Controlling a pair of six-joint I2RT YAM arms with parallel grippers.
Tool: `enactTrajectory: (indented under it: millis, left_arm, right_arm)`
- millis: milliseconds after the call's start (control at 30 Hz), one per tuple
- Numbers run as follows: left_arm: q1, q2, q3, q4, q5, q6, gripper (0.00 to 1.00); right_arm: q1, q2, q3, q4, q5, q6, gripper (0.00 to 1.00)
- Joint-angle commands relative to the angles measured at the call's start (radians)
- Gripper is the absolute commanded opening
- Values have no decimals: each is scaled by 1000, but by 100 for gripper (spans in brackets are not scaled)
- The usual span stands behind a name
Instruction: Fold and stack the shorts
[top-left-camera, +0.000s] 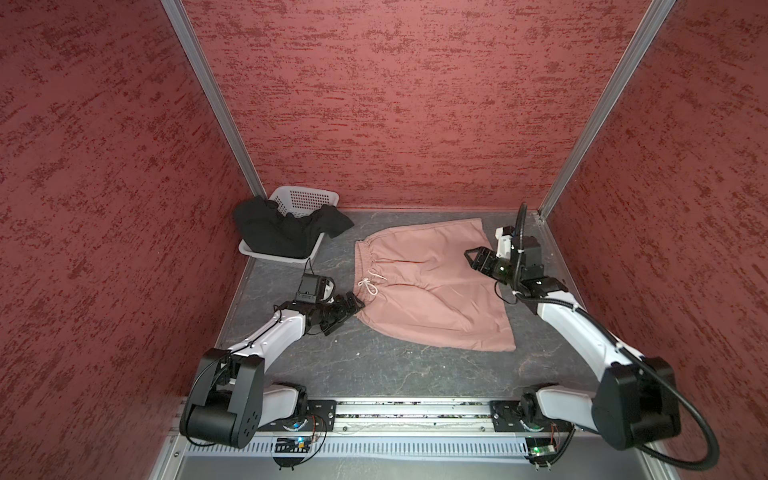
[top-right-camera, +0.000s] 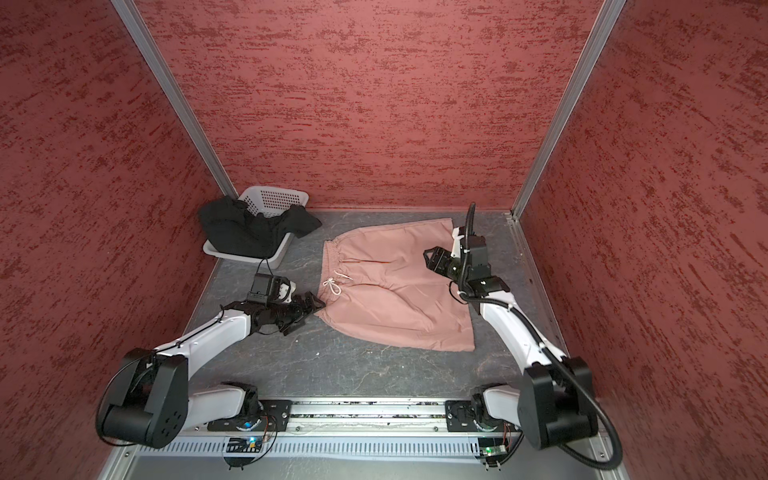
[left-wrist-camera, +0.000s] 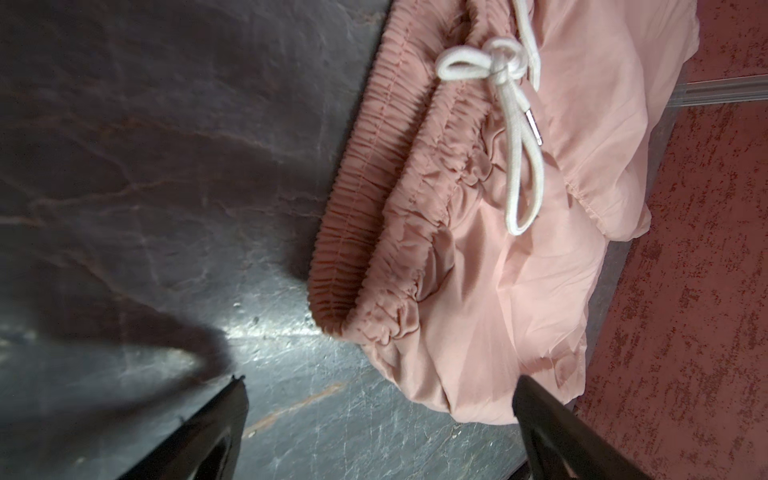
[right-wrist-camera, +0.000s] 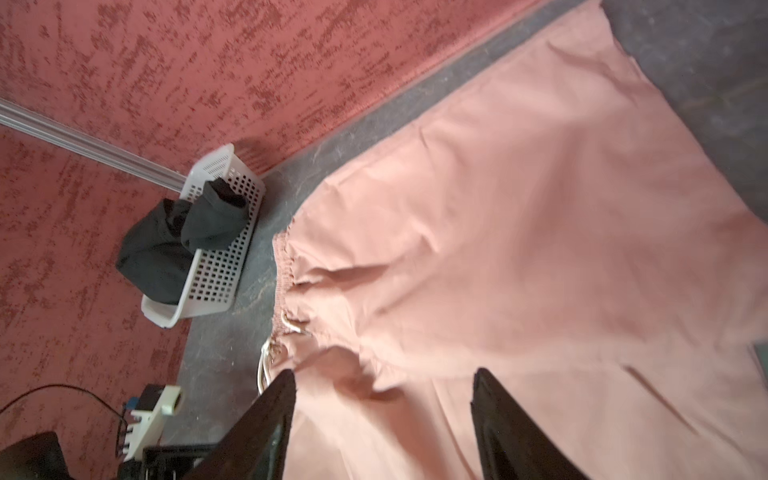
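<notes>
At left, black shorts (top-left-camera: 282, 235) are slumping over the rim of a white basket (top-left-camera: 308, 198). The left gripper (top-left-camera: 355, 303), jaws wide and empty, is hovering beside a corner of the waistband (left-wrist-camera: 365, 232) of pink shorts (top-left-camera: 432, 299) lying spread on the surface (top-left-camera: 374, 365). The right gripper (top-left-camera: 469, 258), parted and empty, is hanging over their leg end. The fabric looks light, limp and slippery; the gathered waistband and the hems (top-left-camera: 505, 328) seem the surest holds.

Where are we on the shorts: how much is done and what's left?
Done: the pink shorts lie spread flat on the table, unfolded. In hand: nothing gripped; the left tool sits open at the waistband corner, the right tool open over the leg end. Left: fold the pink pair, pull the black shorts from the white basket, fold, stack.
</notes>
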Motion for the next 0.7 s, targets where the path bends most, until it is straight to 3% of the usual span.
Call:
enactTrajectory:
  millis: [0,100,200,333,400,467,567,667]
  left_arm:
    - [4,-8,-42,83,7,-38,99]
    - [0,-10,-2,53,-34,6,99]
    - [17,-40,56,-42,-88,72,99]
    - [152,-136,124,-147,-35,131,99]
    - [194,-185,168,-206,-41,193,99]
    - [140,-222,220,-304,-168,297,99]
    - [-71,-239,258,-402,-411,378,99]
    - [-270,-196,286,-443,-552,385,99]
  right_arm:
    - [54,-105,-35,-165,117,-18,68]
    - [150,-152,-45,-250,151,-85,67]
    - [317,-125,-53,-248,168,-163,67]
    - [600,49,4,-191,258,-310,70]
    - [678,139,50,-175,293,-363,71]
    - [687,185,71,-187,296,-373,71]
    - [678,156,68,-206,324,-363,73]
    - [647,80,42,-212,310,-328,73]
